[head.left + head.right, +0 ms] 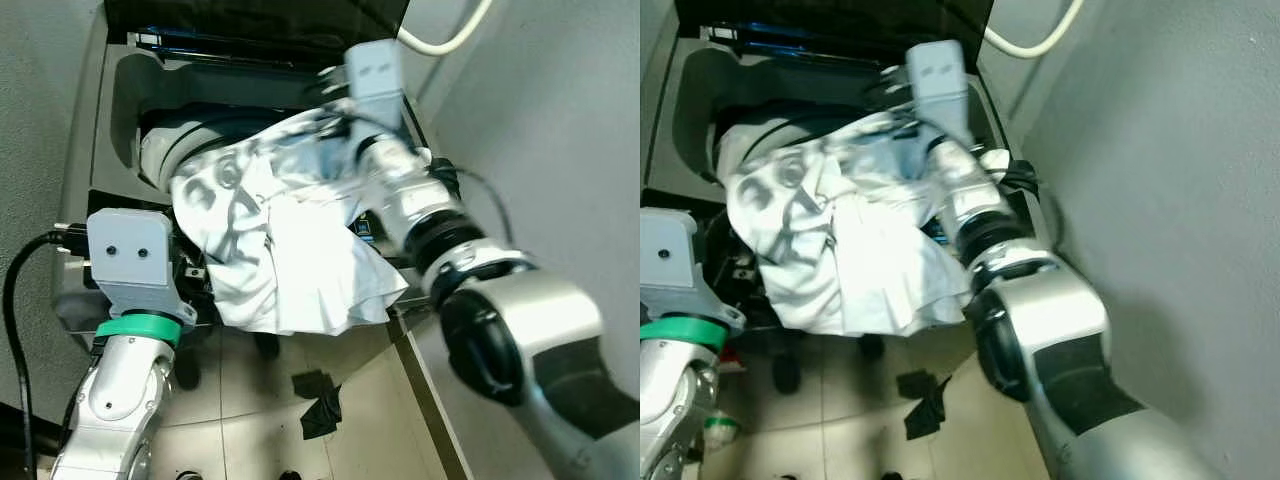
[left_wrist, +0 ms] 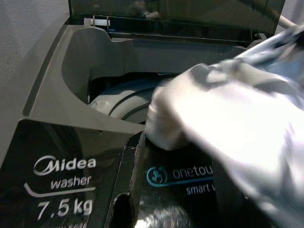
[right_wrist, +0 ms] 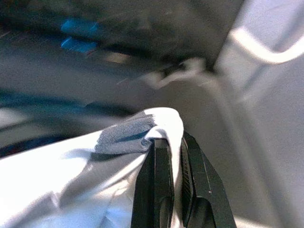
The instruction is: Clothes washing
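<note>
Washer: dark grey top-loading washing machine [image 1: 105,150] with its lid raised; the left wrist view reads "Midea washer 7.5 kg" on the black front panel, lettering the head views do not resolve.
Garment: white printed cloth garment [image 1: 270,250] draped over the machine's front edge, one end over the drum opening, the other hanging toward the floor; long axis runs from drum to floor. The part inside the drum is hidden.
Right arm: right gripper [image 3: 173,164] over the opening, its black fingers [image 3: 159,185] pinched narrow on a fold of the garment; the right wrist view shows this pinch, blurred in the head views.
Left arm: left gripper near the front panel, fingers hidden; open or closed cannot be told.
Hose: white hose [image 1: 445,40] at the wall, cut off by the frame edge.
Floor: pale tiled floor [image 1: 370,400] bearing a dark crumpled scrap [image 1: 320,400], identity unclear.
</note>
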`<state>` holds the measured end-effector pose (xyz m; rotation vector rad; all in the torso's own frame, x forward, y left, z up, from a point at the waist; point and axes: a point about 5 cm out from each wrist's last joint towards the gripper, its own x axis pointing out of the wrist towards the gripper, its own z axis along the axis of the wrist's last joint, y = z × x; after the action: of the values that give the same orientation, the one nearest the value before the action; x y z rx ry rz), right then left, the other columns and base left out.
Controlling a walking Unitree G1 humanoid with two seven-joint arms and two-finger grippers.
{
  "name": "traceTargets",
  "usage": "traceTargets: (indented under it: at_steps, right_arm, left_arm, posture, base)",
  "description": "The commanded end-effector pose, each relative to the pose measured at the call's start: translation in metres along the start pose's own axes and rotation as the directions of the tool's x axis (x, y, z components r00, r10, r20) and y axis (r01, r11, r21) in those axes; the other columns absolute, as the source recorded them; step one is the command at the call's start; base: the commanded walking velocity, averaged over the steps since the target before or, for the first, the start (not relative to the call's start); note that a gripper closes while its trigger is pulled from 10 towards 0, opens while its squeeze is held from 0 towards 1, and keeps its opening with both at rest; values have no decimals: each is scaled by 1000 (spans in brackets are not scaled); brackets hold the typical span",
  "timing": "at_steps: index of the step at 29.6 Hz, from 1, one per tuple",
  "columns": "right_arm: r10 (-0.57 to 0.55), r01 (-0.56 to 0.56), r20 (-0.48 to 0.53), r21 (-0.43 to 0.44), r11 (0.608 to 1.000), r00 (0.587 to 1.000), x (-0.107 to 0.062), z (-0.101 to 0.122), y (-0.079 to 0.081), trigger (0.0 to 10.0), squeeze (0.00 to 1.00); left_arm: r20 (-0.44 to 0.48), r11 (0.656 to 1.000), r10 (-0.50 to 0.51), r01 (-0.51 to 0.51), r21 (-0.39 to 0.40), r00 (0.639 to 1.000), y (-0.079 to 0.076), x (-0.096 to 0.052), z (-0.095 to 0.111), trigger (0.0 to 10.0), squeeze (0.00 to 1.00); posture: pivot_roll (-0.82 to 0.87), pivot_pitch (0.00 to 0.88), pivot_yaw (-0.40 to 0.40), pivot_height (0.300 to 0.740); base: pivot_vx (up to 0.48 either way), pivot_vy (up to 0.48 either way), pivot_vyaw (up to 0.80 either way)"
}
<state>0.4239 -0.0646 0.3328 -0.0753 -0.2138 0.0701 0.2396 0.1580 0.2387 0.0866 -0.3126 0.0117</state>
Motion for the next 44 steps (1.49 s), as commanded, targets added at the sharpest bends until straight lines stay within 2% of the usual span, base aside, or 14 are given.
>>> traceTargets:
  at_steps: [1,4,5,14,15,21,22,26,27,35,38,40,41,44]
  right_arm:
    - [-18,17,33,16,1000,999,2,12,-4,10000,0]
    - [2,-2,51,1,1000,999,3,22,-7,10000,0]
    - [36,-36,45,-6,999,998,3,23,-4,10000,1000]
    - [193,-206,109,129,970,975,1,38,15,10000,1000]
    - [196,-212,133,117,970,972,2,45,14,10000,0]
    - [230,-237,171,22,971,958,2,65,9,10000,0]
    - [244,-243,155,-28,970,957,3,64,6,10000,1000]
    - [203,-157,145,-276,948,968,4,66,-8,10000,1000]
    - [168,-114,195,-262,958,966,4,74,-16,10000,0]
    - [323,-305,153,-127,944,934,3,65,-23,10000,0]
    - [523,-516,77,-95,851,849,-1,46,-23,10000,0]
    - [670,-664,29,-107,740,742,-8,33,-26,10000,0]
    - [795,-793,-60,-141,592,604,-17,15,-32,10000,0]
    - [850,-863,-159,-168,477,502,-25,-2,-39,10000,0]
  left_arm:
    - [-165,1000,-6,5,-9,986,-1,-3,-28,10000,0]
    - [-169,1000,-17,16,-8,985,-1,-2,-28,10000,0]
    - [-170,1000,-23,22,-8,985,-1,-2,-28,10000,0]
    - [-169,999,-43,42,-8,985,-2,3,-29,10000,0]
    - [-167,999,-50,50,-9,985,-3,5,-29,10000,0]
    - [-158,997,-79,79,-11,984,-5,14,-29,10000,0]
    - [-158,996,-90,90,-11,983,-5,15,-29,10000,0]
    - [-159,993,-116,116,-10,980,-6,18,-31,10000,0]
    - [-156,992,-123,122,-11,980,-7,20,-31,10000,0]
    - [-140,988,-152,151,-21,978,-9,26,-29,10000,0]
    - [-126,986,-169,167,-29,978,-11,27,-28,10000,0]
    - [-123,987,-160,158,-28,979,-9,27,-27,10000,0]
    - [-132,991,-136,134,-24,982,-5,25,-28,10000,0]
    - [-151,994,-106,106,-10,983,-1,23,-30,10000,0]
  posture:
    - [200,200,-189,740]
    - [200,200,-189,740]
    - [200,200,-189,740]
    - [184,181,-155,740]
    - [179,172,-147,740]
    - [164,158,-121,740]
    - [160,151,-109,740]
    - [152,142,-91,740]
    - [150,136,-86,740]
    - [128,128,-78,740]
    - [125,123,-89,740]
    - [127,122,-96,740]
    - [127,122,-96,740]
    - [120,112,-110,740]
  base:
    - [0,0,0]
    - [0,0,0]
    - [0,0,0]
    - [0,0,0]
    - [0,0,0]
    - [0,0,0]
    - [0,0,0]
    - [0,0,0]
    - [0,0,0]
    - [0,0,0]
    - [0,0,0]
    - [0,0,0]
    - [0,0,0]
    - [0,0,0]
